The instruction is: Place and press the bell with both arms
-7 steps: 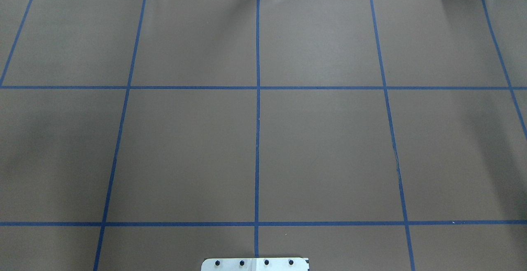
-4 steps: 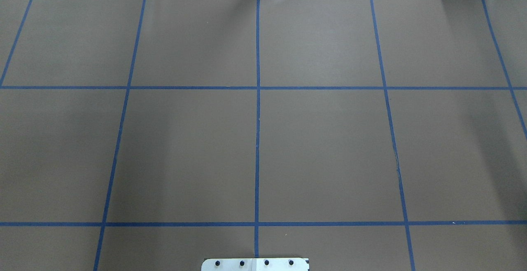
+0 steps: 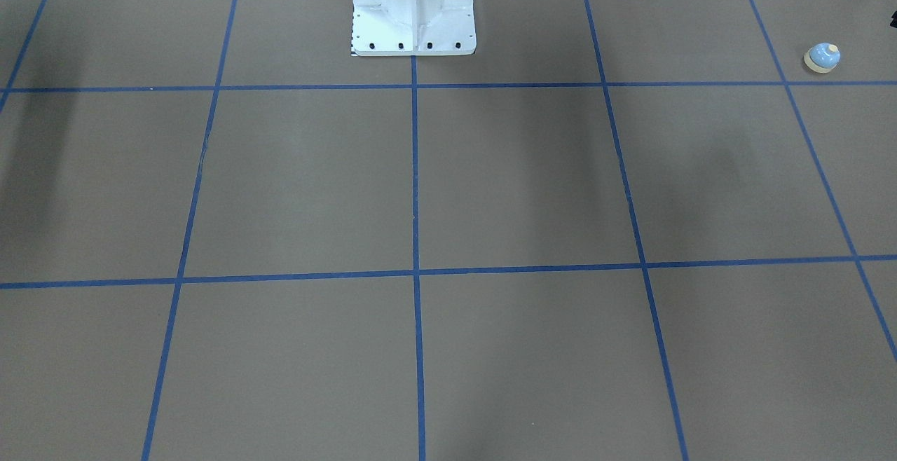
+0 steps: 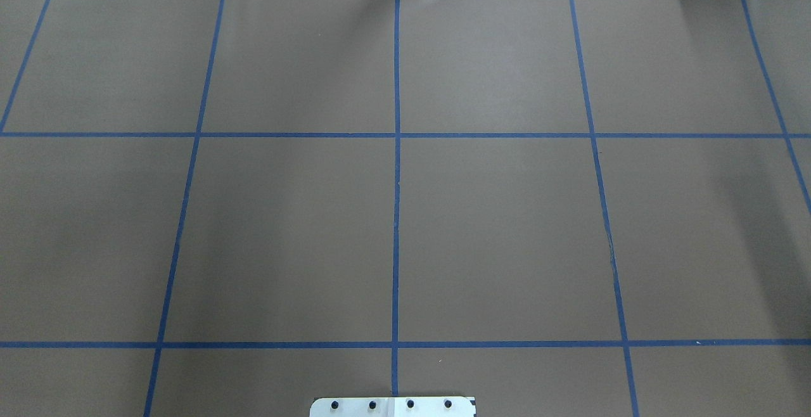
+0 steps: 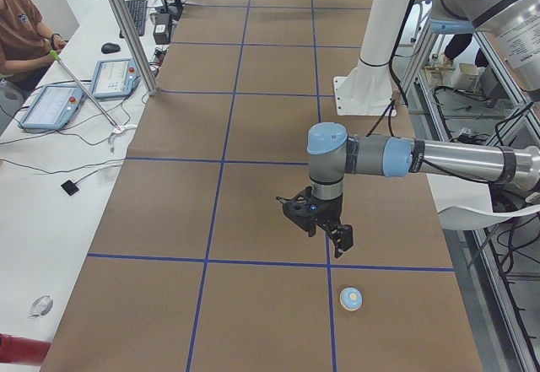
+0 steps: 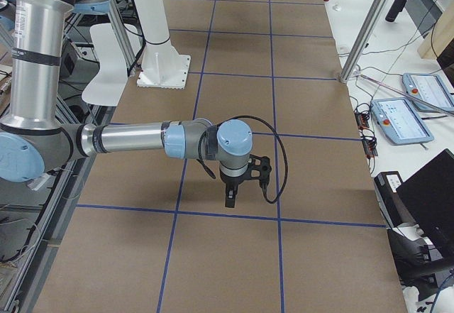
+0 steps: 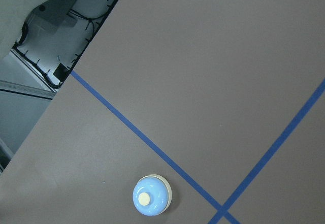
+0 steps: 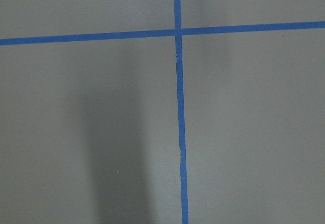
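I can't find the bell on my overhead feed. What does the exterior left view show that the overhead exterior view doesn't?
Exterior left shows the bell, upright on the table just beside a blue tape line. It also shows the left gripper hanging above the table, apart from the bell. The gripper is open. An operator sits at the side desk. The overhead adds nothing of its own that I can make out: no bell, no arm. Both show the brown table cover with its tape grid and the white pedestal base.
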